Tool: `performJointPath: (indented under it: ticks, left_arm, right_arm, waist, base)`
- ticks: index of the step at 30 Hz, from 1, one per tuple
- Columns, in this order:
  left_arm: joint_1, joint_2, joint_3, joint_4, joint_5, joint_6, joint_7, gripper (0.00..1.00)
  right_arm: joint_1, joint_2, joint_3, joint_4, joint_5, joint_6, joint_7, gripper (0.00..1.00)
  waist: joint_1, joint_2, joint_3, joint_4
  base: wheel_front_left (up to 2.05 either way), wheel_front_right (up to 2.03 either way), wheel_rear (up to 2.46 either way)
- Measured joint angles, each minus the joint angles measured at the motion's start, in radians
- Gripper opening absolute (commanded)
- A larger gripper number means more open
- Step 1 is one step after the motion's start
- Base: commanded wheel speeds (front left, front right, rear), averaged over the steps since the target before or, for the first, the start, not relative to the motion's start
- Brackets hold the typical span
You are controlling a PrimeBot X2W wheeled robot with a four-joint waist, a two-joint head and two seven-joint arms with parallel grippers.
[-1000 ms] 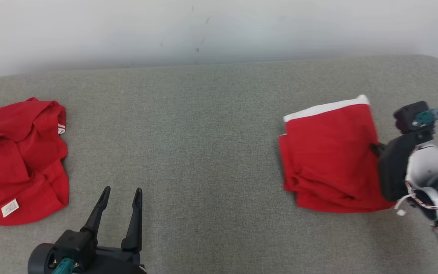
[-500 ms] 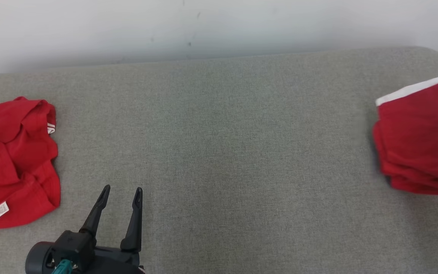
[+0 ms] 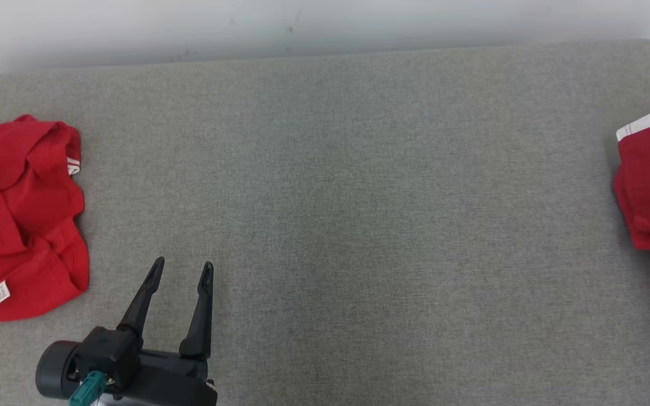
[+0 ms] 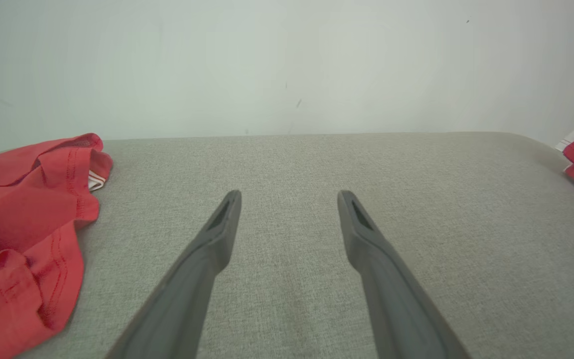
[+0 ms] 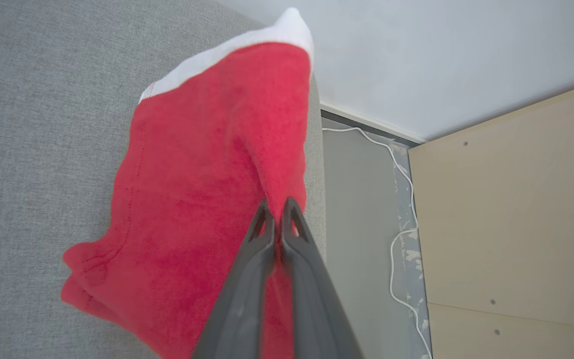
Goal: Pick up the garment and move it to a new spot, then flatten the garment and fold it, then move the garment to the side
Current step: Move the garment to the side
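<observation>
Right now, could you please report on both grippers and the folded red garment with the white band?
Left gripper open over grey fabric surface. Right gripper shut on folded red white-banded garment at surface's right edge. Crumpled red garment far left, clear.

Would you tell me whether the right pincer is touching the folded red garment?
Touching: the right wrist view shows the right pincer pinching the folded red garment.

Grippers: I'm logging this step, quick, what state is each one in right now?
Left gripper: open, holding nothing.
Right gripper: closed on the folded red garment.
</observation>
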Motion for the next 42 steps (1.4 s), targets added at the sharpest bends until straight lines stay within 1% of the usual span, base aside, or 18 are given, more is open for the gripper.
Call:
performJointPath:
  ticks: [3,5,8,9,12,16,19,22,26,29,32,34,38,42]
  left_arm:
    - [-0.007,0.0,0.0,0.001,0.0,0.0,0.004,1.0]
    - [-0.015,0.0,0.001,0.002,0.0,-0.008,0.005,1.0]
    - [-0.016,0.0,0.005,0.011,0.0,-0.008,0.005,1.0]
    - [-0.017,0.0,0.005,0.016,0.0,-0.008,0.005,1.0]
    - [-0.02,-0.001,0.007,0.033,0.0,-0.007,0.005,1.0]
    - [-0.02,-0.003,0.005,0.05,-0.001,-0.007,0.005,1.0]
    - [-0.02,-0.006,0.005,0.058,-0.003,-0.007,0.005,1.0]
    - [-0.015,-0.003,0.007,0.056,-0.005,-0.007,0.004,1.0]
    - [0.005,0.01,0.013,0.043,-0.005,-0.007,0.004,1.0]
    - [0.008,0.017,0.01,0.03,-0.004,-0.007,0.004,1.0]
    - [0.008,0.021,0.006,0.014,-0.003,-0.008,0.005,1.0]
    - [0.007,0.026,0.005,0.003,0.0,-0.008,0.007,1.0]
    - [-0.002,0.026,-0.001,-0.006,0.004,-0.008,0.015,1.0]
    - [-0.013,0.026,-0.002,-0.01,0.004,-0.009,0.019,1.0]
  right_arm:
    - [0.0,0.009,-0.01,0.002,0.002,-0.004,-0.022,0.0]
    - [-0.002,0.036,-0.019,-0.012,0.024,-0.009,-0.035,0.0]
    - [-0.022,0.09,0.004,-0.072,0.036,-0.008,-0.046,0.0]
    - [-0.03,0.101,0.016,-0.098,0.038,-0.003,-0.048,0.0]
    - [-0.064,0.132,0.052,-0.172,0.039,-0.003,-0.052,0.0]
    - [-0.081,0.157,0.09,-0.252,0.038,0.001,-0.042,0.0]
    - [-0.08,0.166,0.107,-0.277,0.039,0.002,-0.022,0.0]
    - [-0.075,0.164,0.1,-0.279,0.043,0.0,0.007,0.0]
    - [-0.034,0.15,0.068,-0.242,0.065,-0.008,0.036,0.0]
    - [0.005,0.125,0.04,-0.202,0.076,-0.02,0.038,0.0]
    - [0.022,0.116,0.021,-0.173,0.08,-0.027,0.037,0.0]
    - [0.027,0.098,0.014,-0.156,0.075,-0.032,0.037,0.0]
    - [0.029,0.035,-0.004,-0.13,0.023,-0.045,0.026,0.0]
    - [0.027,0.018,-0.014,-0.108,0.009,-0.05,0.002,0.0]
  waist:
    - [0.0,0.0,0.016,0.008]
    - [0.0,0.0,0.025,0.013]
    - [0.0001,0.0,0.033,0.019]
    - [0.0001,0.0,0.032,0.02]
    - [0.0,0.0,0.024,0.019]
    - [0.0,0.0,0.004,0.013]
    - [0.0,0.0,-0.015,0.007]
    - [-0.0001,-0.0001,-0.031,-0.001]
    - [-0.0001,0.0,-0.039,-0.017]
    - [-0.0001,-0.0001,-0.031,-0.024]
    - [-0.0001,0.0,-0.015,-0.026]
    - [-0.0001,0.0,-0.002,-0.026]
    - [-0.0001,0.0,0.028,-0.025]
    - [0.0,0.0,0.049,-0.024]
  base:
    - [0.0,0.0,0.0]
    - [0.0,0.0,0.0]
    - [0.0,0.0,0.0]
    - [0.0,0.0,0.0]
    - [0.0,0.0,0.0]
    - [0.0,0.0,0.0]
    - [0.0,0.0,0.0]
    - [0.0,0.0,0.0]
    - [0.0,0.0,0.0]
    - [0.0,0.0,0.0]
    - [0.0,0.0,0.0]
    - [0.0,0.0,0.0]
    - [0.0,0.0,0.0]
    - [0.0,0.0,0.0]
